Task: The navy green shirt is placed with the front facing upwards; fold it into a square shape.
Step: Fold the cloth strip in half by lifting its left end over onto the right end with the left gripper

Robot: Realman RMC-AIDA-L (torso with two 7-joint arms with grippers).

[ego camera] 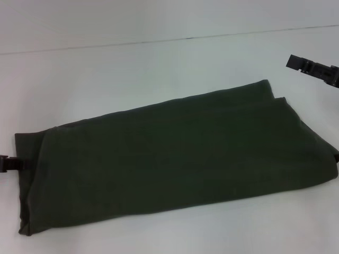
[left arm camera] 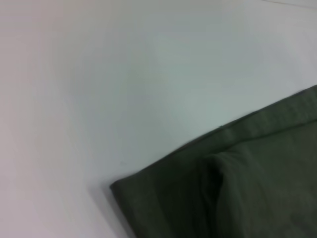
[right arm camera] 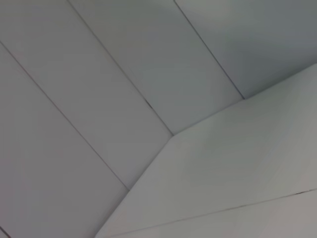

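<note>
Dark olive cotton fills most of my head view: the navy green shirt (ego camera: 175,159) lies on the white surface (ego camera: 132,69) folded into a long band that runs from my near left up toward the far right. No lettering shows on the face turned up. At the right end I can see two layers, the upper edge set slightly back from the lower one. The left end is a short straight edge with a small lump of cloth at its near corner.

My left end effector (ego camera: 6,164) sits at the left margin, touching or just beside the shirt's left edge; so little of it shows that I cannot tell whether it is spread or pinching cloth. The left wrist view shows a corner of the shirt (left arm camera: 237,183) with a fold ridge, lying on bare surface.

My right end effector (ego camera: 313,69) hangs at the far right, apart from the shirt; I cannot tell its state either. Its wrist view shows only pale panels.
</note>
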